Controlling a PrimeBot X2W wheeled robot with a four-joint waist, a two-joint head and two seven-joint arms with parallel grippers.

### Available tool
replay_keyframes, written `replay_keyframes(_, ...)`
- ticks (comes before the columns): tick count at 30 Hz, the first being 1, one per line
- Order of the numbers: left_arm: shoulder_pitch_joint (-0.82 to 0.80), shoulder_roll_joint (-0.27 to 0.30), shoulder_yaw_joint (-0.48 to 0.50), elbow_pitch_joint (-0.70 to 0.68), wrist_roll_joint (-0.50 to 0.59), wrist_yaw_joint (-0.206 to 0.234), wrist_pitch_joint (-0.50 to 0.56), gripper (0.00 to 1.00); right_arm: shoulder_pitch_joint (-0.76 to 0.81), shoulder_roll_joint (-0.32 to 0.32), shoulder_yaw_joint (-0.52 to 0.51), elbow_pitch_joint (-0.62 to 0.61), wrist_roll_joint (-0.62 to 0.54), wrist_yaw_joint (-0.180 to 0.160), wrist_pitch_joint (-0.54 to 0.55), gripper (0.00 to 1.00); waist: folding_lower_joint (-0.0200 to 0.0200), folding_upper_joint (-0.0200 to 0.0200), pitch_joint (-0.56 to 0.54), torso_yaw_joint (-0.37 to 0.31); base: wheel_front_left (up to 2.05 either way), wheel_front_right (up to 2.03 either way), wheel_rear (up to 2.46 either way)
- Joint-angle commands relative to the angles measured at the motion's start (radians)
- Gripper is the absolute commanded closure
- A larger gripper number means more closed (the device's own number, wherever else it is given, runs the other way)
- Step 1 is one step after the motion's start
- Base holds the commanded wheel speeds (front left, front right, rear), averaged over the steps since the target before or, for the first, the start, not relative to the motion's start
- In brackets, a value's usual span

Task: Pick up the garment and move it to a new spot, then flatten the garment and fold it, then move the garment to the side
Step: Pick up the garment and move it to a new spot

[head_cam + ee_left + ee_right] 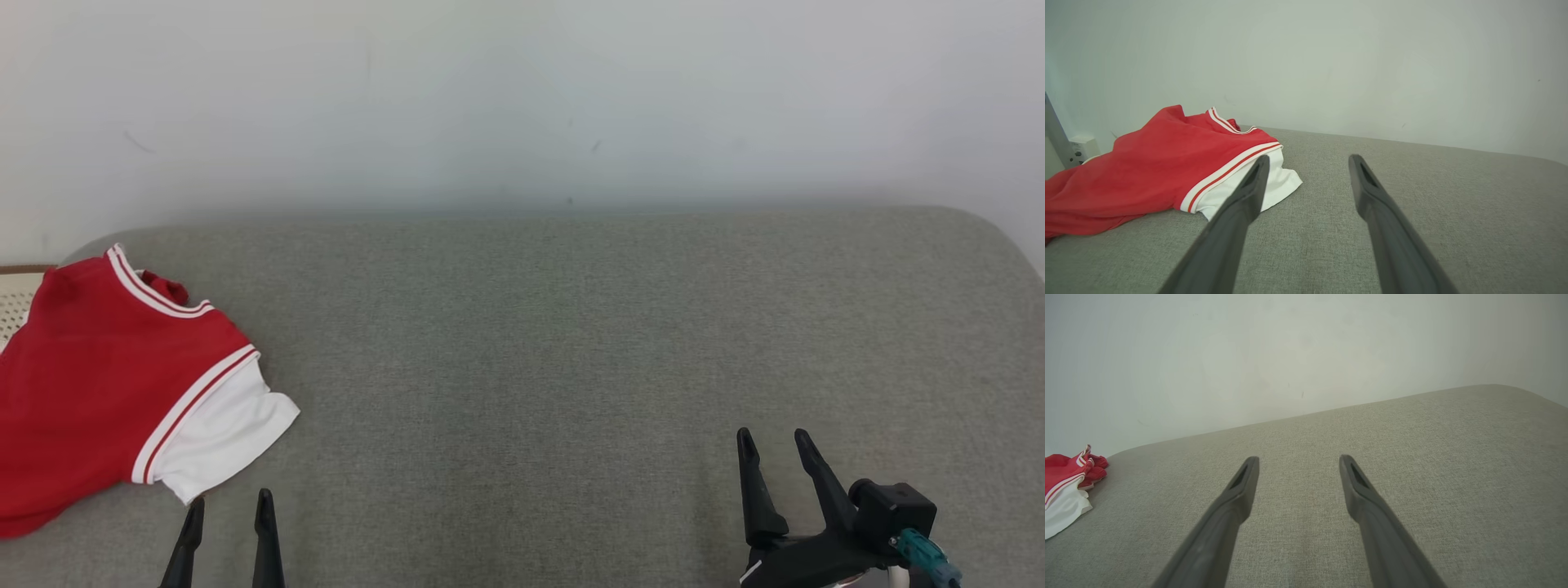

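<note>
looks like a room in a home, a bedroom perhaps, though the view is too tight to be sure: a wide padded surface (571,343) in grey woven fabric, corners rounded, runs right up to a plain white wall (522,98) with a few scuffs. a white wall socket (1082,147) sits low at the left, a pale perforated panel (16,304) peeks in at the edge, and a red-and-white garment (106,384) lies on the fabric.

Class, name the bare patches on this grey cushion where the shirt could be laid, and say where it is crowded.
Bare: the whole middle and right of the cushion, bordered by the wall behind, the shirt on the left, and the left gripper and right gripper in front. Crowded: the far left, where the shirt lies.
</note>
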Motion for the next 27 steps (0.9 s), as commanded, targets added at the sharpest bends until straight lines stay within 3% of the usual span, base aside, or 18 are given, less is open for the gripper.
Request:
replay_keyframes(1, 0.006, 0.000, 0.006, 0.005, 0.009, -0.002, -0.006, 0.00, 0.003, -0.003, 0.001, 0.005, 0.008, 0.001, -0.004, 0.00, 0.0000, 0.0000, -0.001, 0.016, 0.00, 0.00, 0.00)
replay_keyframes(27, 0.046, 0.011, 0.057, 0.020, 0.042, -0.010, -0.006, 0.00, 0.041, -0.003, 0.040, 0.033, 0.028, 0.001, -0.007, 0.00, 0.0000, 0.0000, -0.040, 0.305, 0.00, 0.00, 0.00)
